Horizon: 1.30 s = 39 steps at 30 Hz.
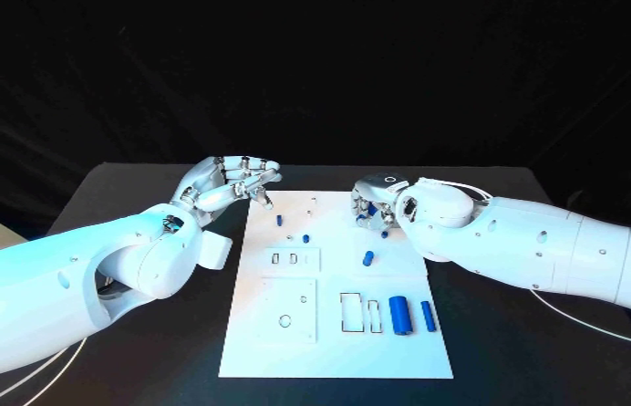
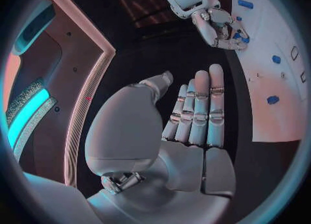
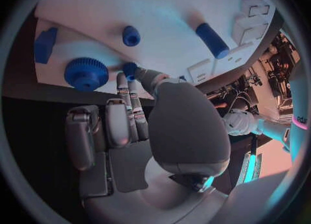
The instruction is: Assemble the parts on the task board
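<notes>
I see the white task board [image 1: 336,333] lying in the middle of the black desk [image 1: 526,351], with my two hands at its far end. My left hand [image 1: 234,180] hovers just off the board's far left corner; in the left wrist view its fingers [image 2: 197,110] lie straight and side by side with nothing in them. My right hand [image 1: 378,207] is down over the board's far right part. In the right wrist view its fingers [image 3: 129,99] reach to a small blue peg [image 3: 130,69] standing beside a blue gear [image 3: 85,73], and the fingertips touch the peg; I cannot tell whether they actually grip it. On the near half of the board lie a thick blue cylinder [image 1: 399,315] and a thinner blue pin [image 1: 428,316] side by side, and another small blue part [image 1: 368,259] lies nearer the middle.
</notes>
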Tool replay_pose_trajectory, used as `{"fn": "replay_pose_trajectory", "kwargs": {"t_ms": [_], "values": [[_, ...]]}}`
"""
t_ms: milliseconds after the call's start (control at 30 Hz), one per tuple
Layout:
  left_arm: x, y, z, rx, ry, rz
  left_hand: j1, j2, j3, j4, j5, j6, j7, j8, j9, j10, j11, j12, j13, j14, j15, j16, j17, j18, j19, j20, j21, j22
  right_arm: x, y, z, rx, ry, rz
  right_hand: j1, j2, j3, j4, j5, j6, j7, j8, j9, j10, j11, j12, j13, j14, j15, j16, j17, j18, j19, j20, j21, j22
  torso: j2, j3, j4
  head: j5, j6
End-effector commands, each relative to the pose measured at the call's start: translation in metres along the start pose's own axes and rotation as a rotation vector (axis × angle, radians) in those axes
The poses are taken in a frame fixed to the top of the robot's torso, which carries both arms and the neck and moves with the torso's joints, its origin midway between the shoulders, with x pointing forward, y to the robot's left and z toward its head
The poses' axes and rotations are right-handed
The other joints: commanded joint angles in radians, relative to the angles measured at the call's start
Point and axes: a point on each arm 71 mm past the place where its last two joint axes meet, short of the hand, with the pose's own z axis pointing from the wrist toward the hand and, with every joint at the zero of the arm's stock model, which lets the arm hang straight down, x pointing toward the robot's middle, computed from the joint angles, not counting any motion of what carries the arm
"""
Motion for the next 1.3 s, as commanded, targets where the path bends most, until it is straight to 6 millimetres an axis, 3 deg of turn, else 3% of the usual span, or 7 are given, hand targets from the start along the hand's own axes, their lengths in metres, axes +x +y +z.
{"fn": "replay_pose_trajectory", "kwargs": {"t_ms": [33, 133, 367, 767, 1000, 1300], "values": [[0.0, -0.002, 0.001, 0.003, 0.009, -0.002, -0.001, -0.001, 0.008, 0.0, 0.0, 0.002, 0.002, -0.006, 0.001, 0.004, 0.003, -0.004, 0.0, -0.008, 0.003, 0.005, -0.001, 0.004, -0.007, -0.001, 0.008, 0.002, 0.003, -0.001, 0.0, 0.013, -0.004, -0.015, 0.013, 0.007, 0.031, -0.029, 0.015, 0.018, 0.002, 0.016, 0.009, 0.023, -0.004, -0.001, 0.008, 0.032, -0.007, 0.004, -0.003, -0.019, 0.08, -0.006, 0.002, 0.224, 0.001, 0.0009, -0.0002, -0.001, 0.004], [-0.001, -0.002, 0.001, 0.004, 0.001, -0.005, -0.002, -0.002, 0.009, 0.0, 0.0, 0.001, 0.002, -0.006, 0.001, 0.004, 0.004, -0.004, 0.0, -0.008, 0.003, 0.005, -0.001, 0.004, -0.008, -0.001, 0.009, 0.003, 0.0, 0.0, 0.0, 0.02, -0.047, -0.015, 0.02, 0.016, 0.055, -0.059, 0.034, 0.034, 0.0, 0.026, 0.021, 0.044, -0.009, 0.004, 0.017, 0.031, -0.012, 0.004, -0.008, -0.021, 0.084, -0.011, 0.007, 0.231, 0.001, 0.001, -0.0007, -0.001, 0.008], [-0.003, -0.003, 0.0, 0.011, -0.02, -0.024, -0.012, 0.004, 0.019, 0.001, 0.0, 0.003, 0.002, -0.005, 0.003, 0.009, 0.003, -0.003, 0.002, -0.008, 0.004, 0.008, -0.003, 0.004, -0.015, 0.001, 0.02, 0.009, -0.007, 0.003, -0.002, 0.028, -0.141, 0.002, 0.009, 0.016, 0.072, -0.082, 0.06, 0.043, 0.0, 0.032, 0.031, 0.057, -0.011, 0.004, 0.024, 0.031, -0.013, 0.005, -0.013, -0.023, 0.088, -0.013, 0.011, 0.238, -0.001, 0.0002, -0.0004, -0.003, 0.013], [-0.003, -0.003, 0.0, 0.02, -0.021, -0.03, -0.013, 0.004, 0.02, 0.001, 0.0, 0.004, 0.002, -0.005, 0.003, 0.01, 0.003, -0.002, 0.002, -0.007, 0.004, 0.008, -0.003, 0.004, -0.016, 0.001, 0.021, 0.01, -0.017, 0.022, 0.002, 0.02, -0.231, 0.034, -0.008, 0.007, 0.077, -0.096, 0.081, 0.045, 0.0, 0.034, 0.037, 0.061, -0.012, 0.001, 0.029, 0.03, -0.014, 0.005, -0.017, -0.022, 0.087, -0.013, 0.01, 0.236, 0.002, 0.0008, 0.0017, -0.003, 0.022], [-0.001, -0.004, 0.0, 0.021, -0.015, -0.033, -0.014, 0.004, 0.021, 0.001, 0.0, 0.004, 0.002, -0.005, 0.003, 0.01, 0.003, -0.002, 0.002, -0.007, 0.004, 0.009, -0.003, 0.004, -0.016, 0.001, 0.022, 0.011, -0.021, 0.037, 0.012, 0.008, -0.263, 0.032, -0.009, 0.006, 0.078, -0.098, 0.084, 0.046, -0.001, 0.034, 0.037, 0.062, -0.012, 0.001, 0.029, 0.03, -0.014, 0.005, -0.017, -0.022, 0.088, -0.014, 0.01, 0.237, 0.004, 0.0006, 0.0015, 0.004, 0.024], [0.003, -0.004, 0.002, 0.023, 0.001, -0.041, -0.015, 0.003, 0.023, 0.0, 0.0, 0.003, 0.002, -0.005, 0.004, 0.01, 0.003, -0.002, 0.002, -0.007, 0.004, 0.009, -0.003, 0.004, -0.017, 0.001, 0.024, 0.012, -0.024, 0.05, 0.024, 0.004, -0.282, 0.027, -0.015, 0.003, 0.077, -0.1, 0.083, 0.046, 0.0, 0.034, 0.039, 0.063, -0.012, 0.0, 0.03, 0.03, -0.014, 0.005, -0.018, -0.023, 0.088, -0.014, 0.011, 0.238, 0.01, -0.0034, 0.0118, 0.001, 0.023]]}}
